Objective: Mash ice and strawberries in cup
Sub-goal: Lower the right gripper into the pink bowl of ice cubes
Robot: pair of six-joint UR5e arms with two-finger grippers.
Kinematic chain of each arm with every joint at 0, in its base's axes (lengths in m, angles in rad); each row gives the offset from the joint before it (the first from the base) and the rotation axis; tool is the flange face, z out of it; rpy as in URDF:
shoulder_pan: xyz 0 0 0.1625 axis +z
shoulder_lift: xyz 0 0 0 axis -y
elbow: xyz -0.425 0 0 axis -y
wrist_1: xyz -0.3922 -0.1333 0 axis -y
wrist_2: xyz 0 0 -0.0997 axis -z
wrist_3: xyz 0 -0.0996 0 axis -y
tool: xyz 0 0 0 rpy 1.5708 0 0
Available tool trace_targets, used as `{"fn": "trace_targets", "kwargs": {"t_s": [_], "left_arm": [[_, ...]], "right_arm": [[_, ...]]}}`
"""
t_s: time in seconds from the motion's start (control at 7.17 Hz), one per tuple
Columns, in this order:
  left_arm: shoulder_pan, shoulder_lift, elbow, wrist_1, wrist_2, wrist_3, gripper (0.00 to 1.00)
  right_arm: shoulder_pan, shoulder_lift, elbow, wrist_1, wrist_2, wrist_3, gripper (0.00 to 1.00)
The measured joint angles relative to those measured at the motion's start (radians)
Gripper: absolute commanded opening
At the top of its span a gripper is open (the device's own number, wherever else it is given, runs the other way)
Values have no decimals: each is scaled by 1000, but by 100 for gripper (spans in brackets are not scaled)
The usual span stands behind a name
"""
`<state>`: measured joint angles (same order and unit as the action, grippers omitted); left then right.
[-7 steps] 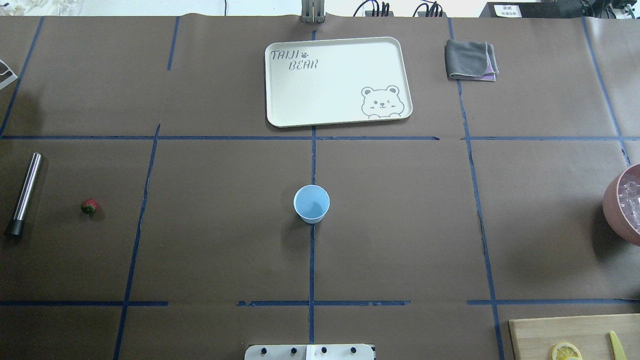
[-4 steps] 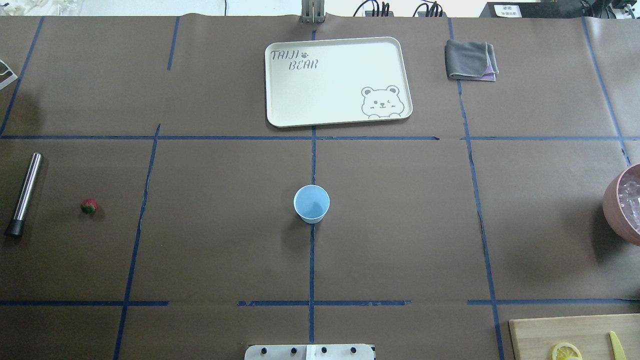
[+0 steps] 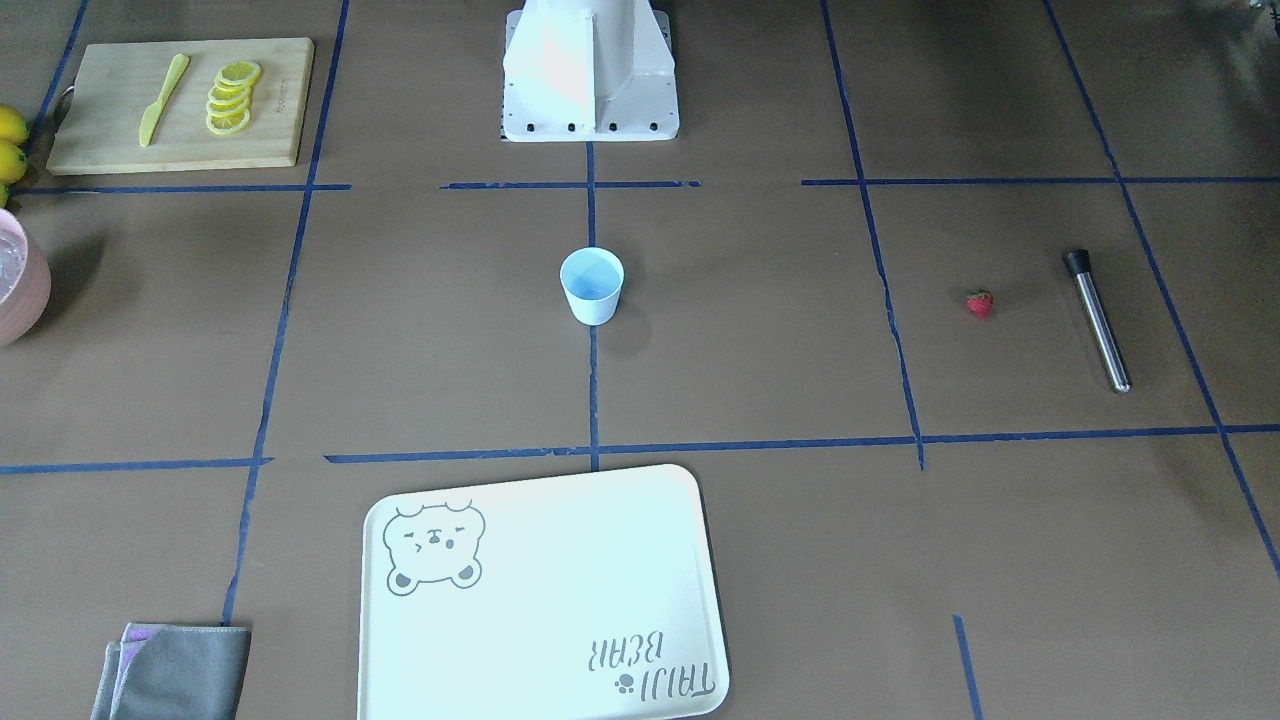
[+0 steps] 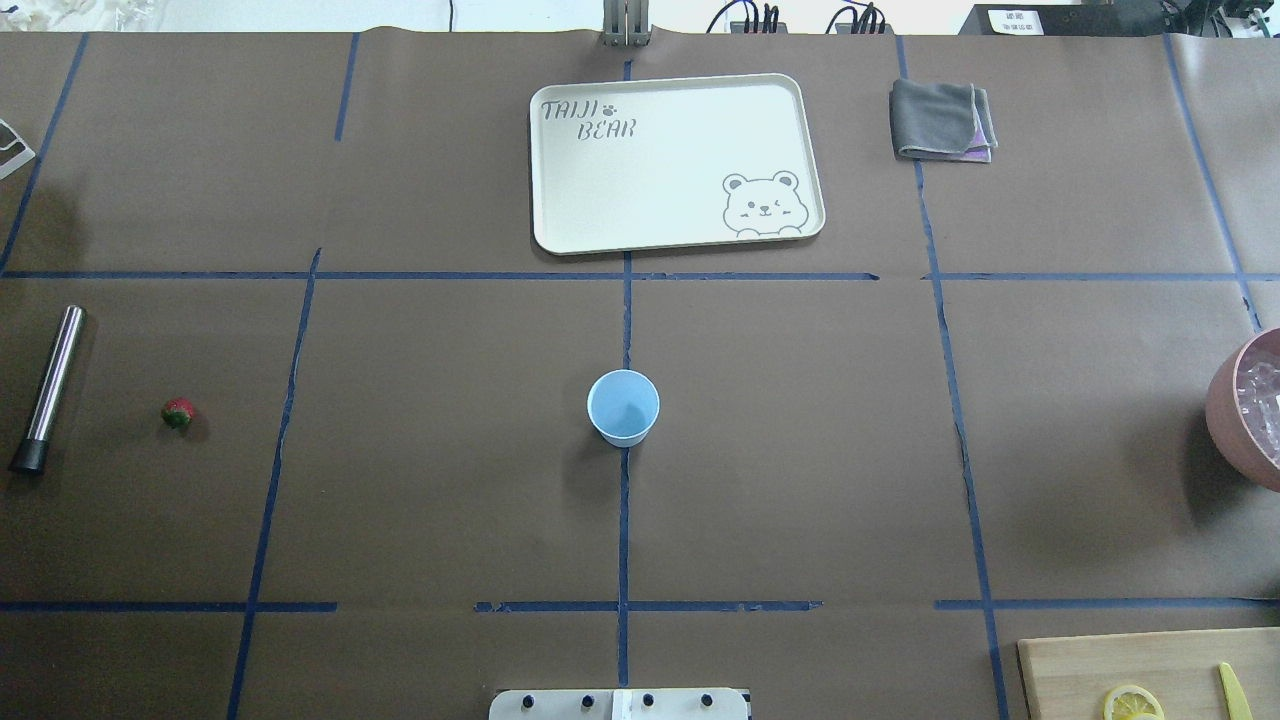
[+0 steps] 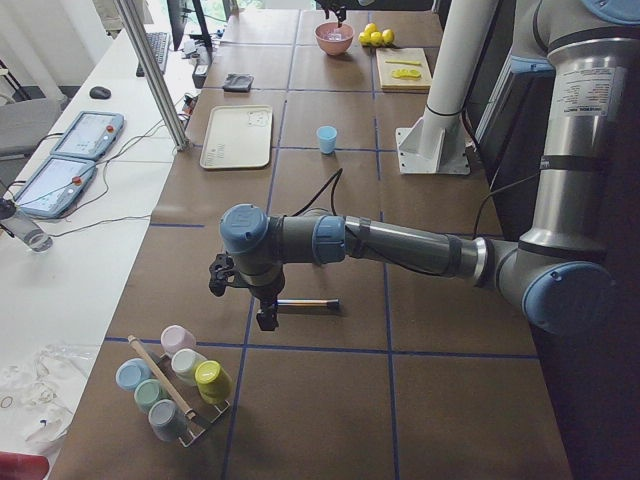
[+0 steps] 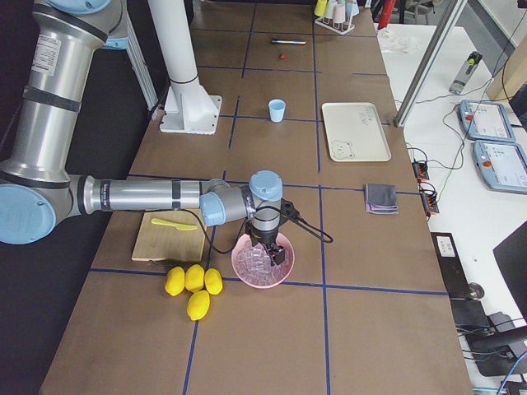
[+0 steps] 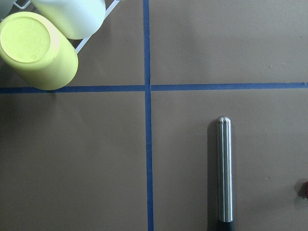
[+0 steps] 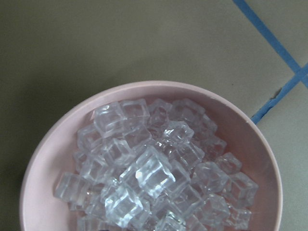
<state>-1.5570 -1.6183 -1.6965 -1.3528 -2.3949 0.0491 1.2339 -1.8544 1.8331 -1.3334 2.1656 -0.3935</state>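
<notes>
The light blue cup (image 4: 623,407) stands upright and empty at the table's middle; it also shows in the front view (image 3: 592,285). One red strawberry (image 4: 178,412) lies far left, beside a steel muddler (image 4: 50,385). The ice (image 8: 154,168) fills a pink bowl (image 4: 1240,415) at the right edge. My left gripper (image 5: 262,305) hangs over the muddler's end (image 7: 224,168). My right gripper (image 6: 272,251) hangs just above the ice bowl (image 6: 259,262). Both grippers show only in the side views, and both are open.
A cream bear tray (image 4: 560,200) lies at the back centre, with a folded grey cloth (image 4: 940,120) to its right. A cutting board (image 3: 100,120) holds lemon slices and a yellow knife. Whole lemons (image 6: 193,284) lie by the bowl. A rack of pastel cups (image 5: 175,380) stands past the muddler.
</notes>
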Motion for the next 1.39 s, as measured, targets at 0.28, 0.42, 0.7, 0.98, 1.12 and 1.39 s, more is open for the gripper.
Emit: {"fn": "trace_targets", "kwargs": {"t_s": [0.28,0.42,0.7,0.98,1.12,1.39], "left_arm": [[0,0,0,0,-1,0,100],[0,0,0,0,-1,0,100],[0,0,0,0,-1,0,100],[0,0,0,0,-1,0,100],[0,0,0,0,-1,1,100],[0,0,0,0,-1,2,100]], "right_arm": [[-34,-11,-2,-1,-20,-15,90],[-37,-19,-1,-1,-29,-40,90],[-40,-33,-2,0,-79,-101,90],[-42,-31,-15,3,-108,-126,90],[-43,-24,-27,6,-109,-126,90],[-48,-13,-36,9,-109,-128,90]]}}
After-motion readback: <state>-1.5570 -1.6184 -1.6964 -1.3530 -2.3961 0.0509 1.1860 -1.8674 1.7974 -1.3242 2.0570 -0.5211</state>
